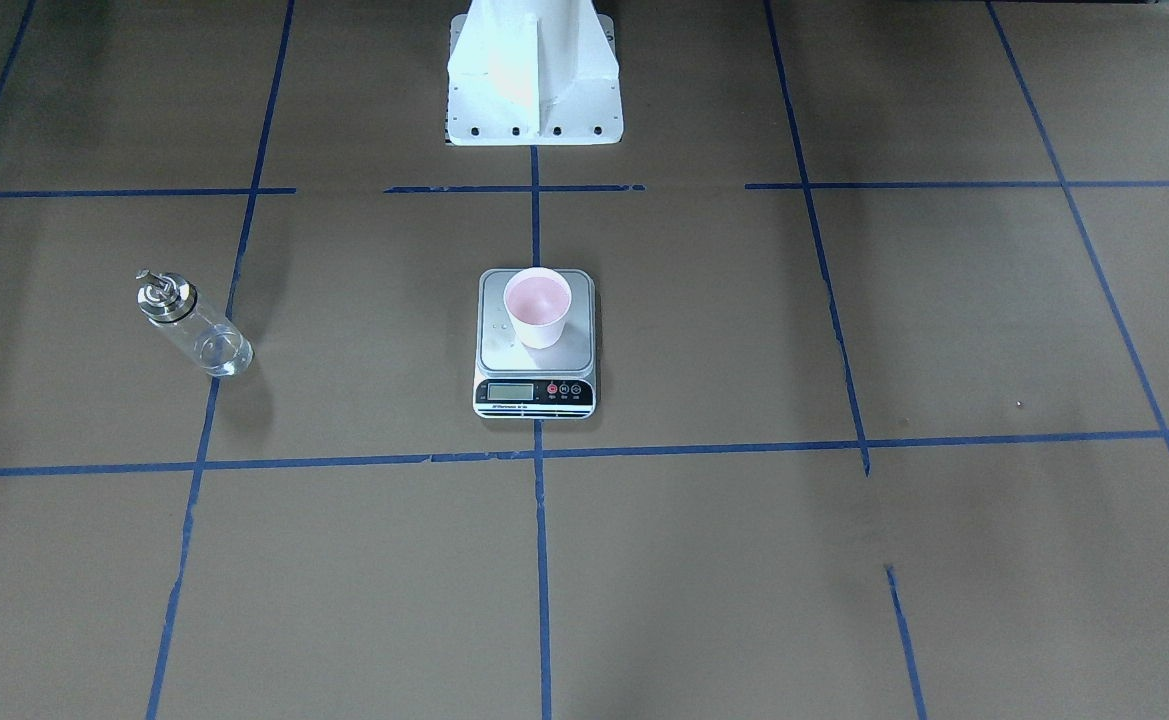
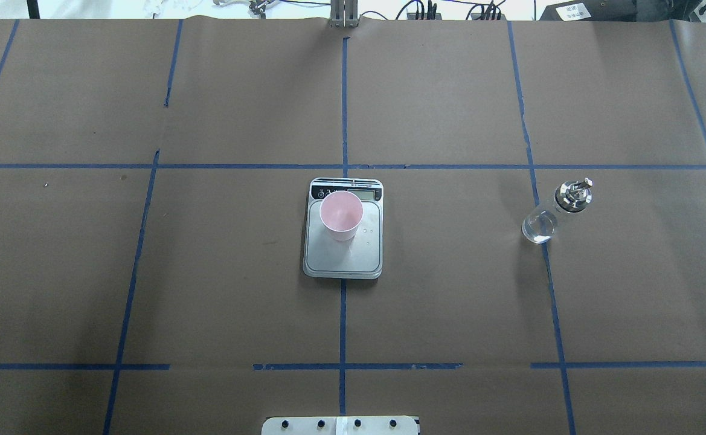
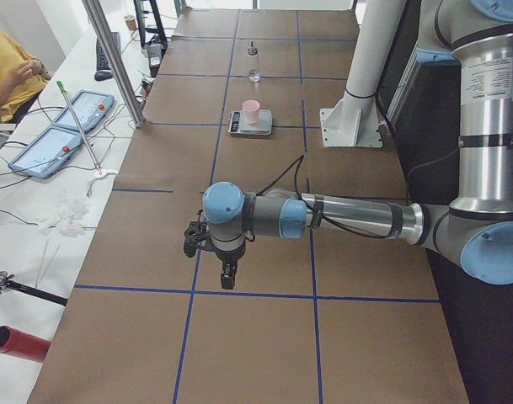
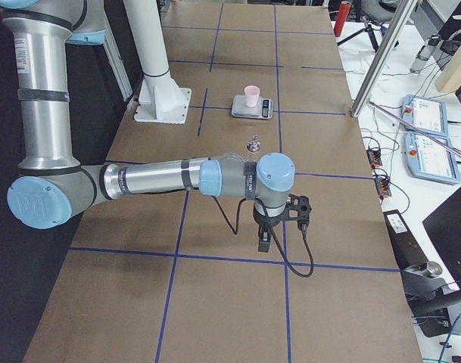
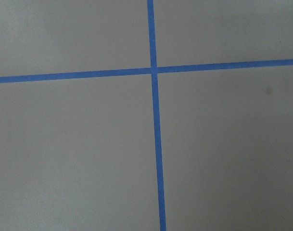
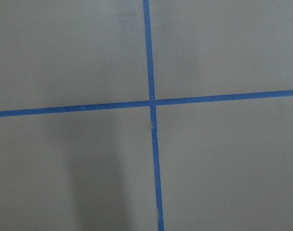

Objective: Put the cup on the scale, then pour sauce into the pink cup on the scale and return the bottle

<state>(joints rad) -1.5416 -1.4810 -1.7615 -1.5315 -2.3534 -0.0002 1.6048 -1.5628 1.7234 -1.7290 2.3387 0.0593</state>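
1. One cup (image 1: 537,307) is counted. It stands upright on the silver platform of the scale (image 1: 504,352), inside the platform's edges. Its pink inside is seen; liquid cannot be made out.
2. One scale is counted, set at mid-table on a blue tape line (image 1: 542,560), with its display strip turned away from the robot.
3. One bottle (image 1: 194,325) is counted. It stands upright on the table (image 1: 794,560) at the robot's right, well apart from the scale, its base on a tape line. The sauce inside cannot be discerned.
4. Two grippers are counted: the left gripper (image 3: 227,276) and the right gripper (image 4: 264,240). Each is pointed down over bare table, far from all three items. Whether either pair of jaws is apart or together cannot be told.
5. One tape crossing is recorded in each wrist view.
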